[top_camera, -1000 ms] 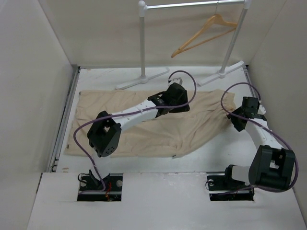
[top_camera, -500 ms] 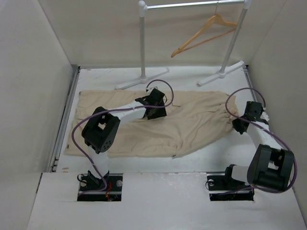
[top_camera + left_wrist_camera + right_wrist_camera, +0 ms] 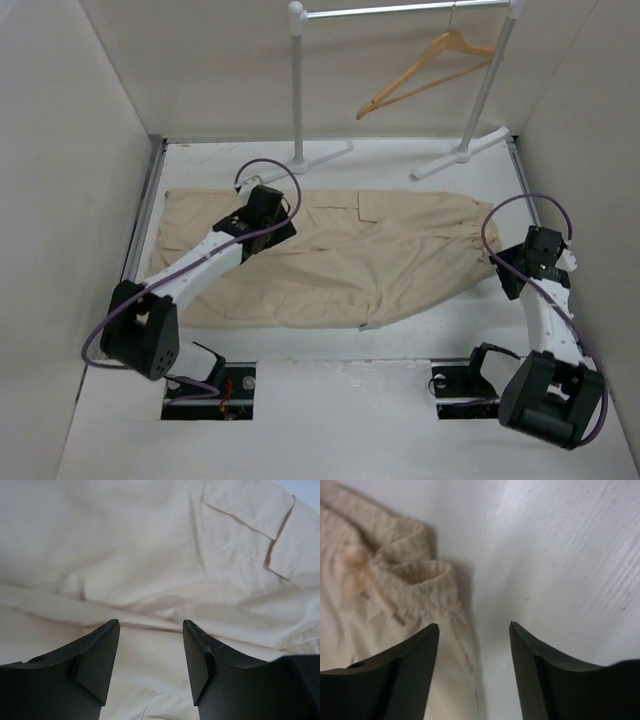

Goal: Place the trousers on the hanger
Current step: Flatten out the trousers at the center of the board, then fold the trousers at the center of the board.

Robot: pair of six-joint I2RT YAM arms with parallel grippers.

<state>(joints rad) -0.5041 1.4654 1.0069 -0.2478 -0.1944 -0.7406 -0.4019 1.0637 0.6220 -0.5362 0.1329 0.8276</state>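
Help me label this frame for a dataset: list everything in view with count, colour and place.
trousers: one, beige, spread flat across the table, waistband at the right end
hanger: one, light wood, hung on the rack's rail, back right
garment rack: one, white, standing at the table's far edge
table: one, white, beneath everything
left gripper: one, black, open, above the trousers' left part, holding nothing
right gripper: one, black, open, at the waistband's edge, holding nothing

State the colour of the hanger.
The hanger is light tan wood; the top external view shows it best.
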